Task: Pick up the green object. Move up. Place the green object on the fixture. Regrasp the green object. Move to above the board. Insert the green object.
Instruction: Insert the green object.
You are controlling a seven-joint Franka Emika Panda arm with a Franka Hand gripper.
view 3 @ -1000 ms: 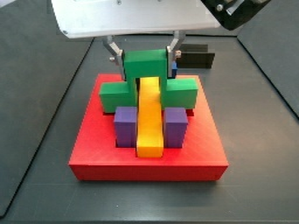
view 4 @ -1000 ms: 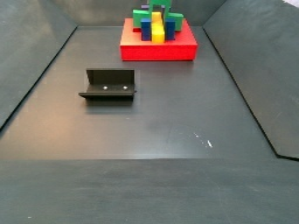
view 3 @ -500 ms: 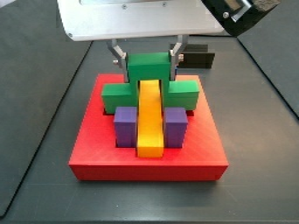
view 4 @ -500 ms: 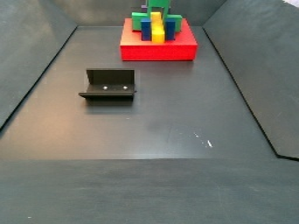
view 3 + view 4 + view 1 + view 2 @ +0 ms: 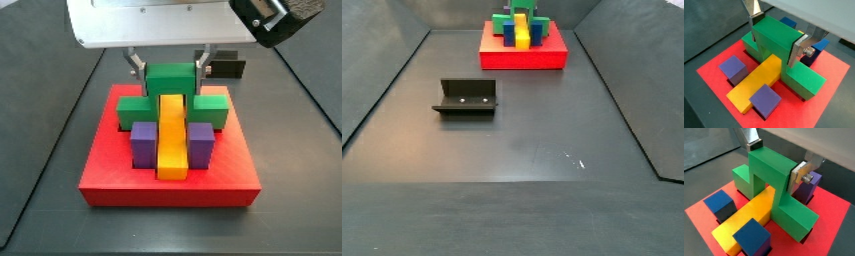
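Observation:
The green object [image 5: 774,37] [image 5: 771,170] straddles the long yellow bar [image 5: 754,82] on the red board [image 5: 711,75] [image 5: 160,185], its two wings down on either side of the bar. My gripper [image 5: 774,40] [image 5: 774,164] [image 5: 170,68] is shut on the raised centre of the green object, one silver finger against each side. In a side view the green object [image 5: 520,12] and board [image 5: 523,60] lie far back. The fixture [image 5: 466,97] stands alone on the floor, apart from the board.
Two purple blocks [image 5: 142,140] [image 5: 201,142] stand in the board beside the yellow bar [image 5: 171,140]. Blue blocks [image 5: 721,203] [image 5: 751,235] sit at its other end. Dark raised walls [image 5: 382,90] border the floor on both sides.
The gripper and the green object have sunk a little lower onto the board, over the yellow bar. The fixture has not moved.

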